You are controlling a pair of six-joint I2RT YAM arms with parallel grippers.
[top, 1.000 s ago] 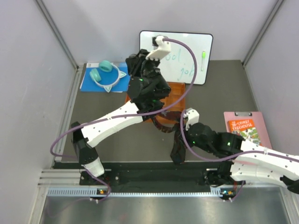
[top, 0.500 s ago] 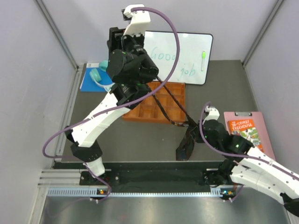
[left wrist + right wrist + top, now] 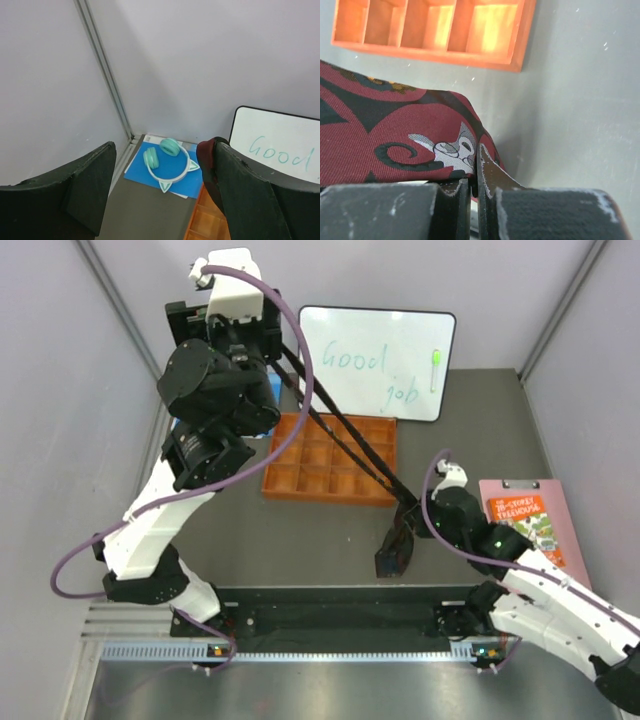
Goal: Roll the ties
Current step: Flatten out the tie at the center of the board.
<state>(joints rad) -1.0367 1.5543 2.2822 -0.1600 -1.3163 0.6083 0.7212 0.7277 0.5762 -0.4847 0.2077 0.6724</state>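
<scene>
Right gripper (image 3: 475, 172): jaws closed flat on the tie (image 3: 390, 135), pinching the patterned maroon cloth. The broad end (image 3: 394, 550) hangs below the pinch toward the table (image 3: 300, 540), off the near-right corner of the orange compartment tray (image 3: 285, 483).

Left gripper (image 3: 162, 150): fingers spread wide, clamping nothing. A fold of maroon cloth lies against the inner face of one finger (image 3: 250, 200). Draped or snagged: the wrist view is too partial to say.

Tie's long axis: two strands run slantwise from the raised left gripper, high over the table's far-left corner, down across the tray to the right pinch.

Judgement: no roll begun. The right arm has the only firm hold and is nearer the broad end. The rest of the length lies up and far-left of its fingers.
</scene>
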